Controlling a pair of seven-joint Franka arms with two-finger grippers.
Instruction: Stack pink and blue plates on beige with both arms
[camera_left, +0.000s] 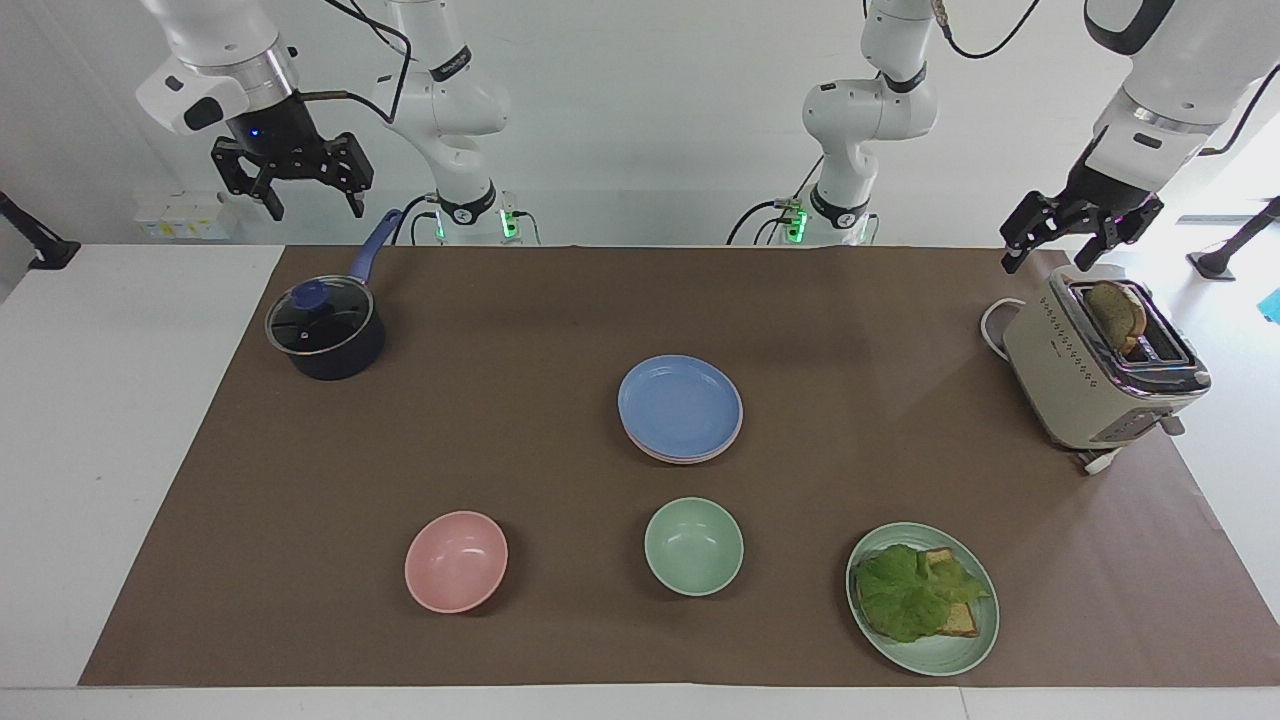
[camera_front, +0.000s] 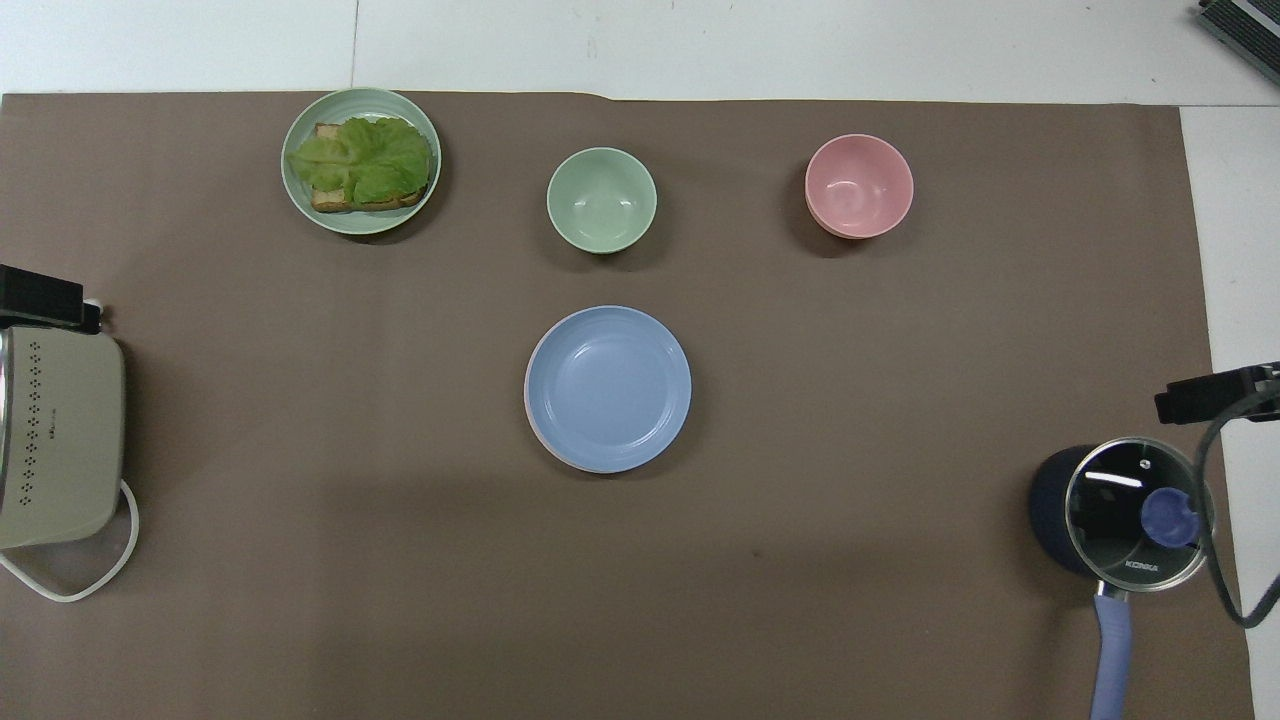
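Blue is the colour of the top plate (camera_left: 680, 405) in a stack in the middle of the brown mat (camera_left: 500, 330). A pink plate (camera_left: 655, 451) is peeking out as a thin rim right under it, and one more pale rim is showing under that, too thin for its colour to be told. Nothing is being held in the blue plate.

Two bowls are sitting farther from the robots than the stack: a pink bowl (camera_left: 456, 561) and a green bowl (camera_left: 694, 546), both with nothing in them. A green plate (camera_left: 922, 598) beside the green bowl is carrying toast with a lettuce leaf (camera_left: 912, 590) on it. A dark pot (camera_left: 325, 335) with a glass lid is being kept shut. A slice of bread is sticking up out of the beige toaster (camera_left: 1100, 370).

The right gripper (camera_left: 293, 190) is being held up in the air above the pot's end of the table, fingers spread wide, holding nothing, touching nothing. The pot is well below those fingers; the stack is well apart from them.

The left gripper (camera_left: 1058, 248) is hanging just over the toaster, fingers spread too, holding nothing. The bread is just below them.

Counted: two grippers, two bowls, one pot, one toaster, one green plate, one stack of plates.
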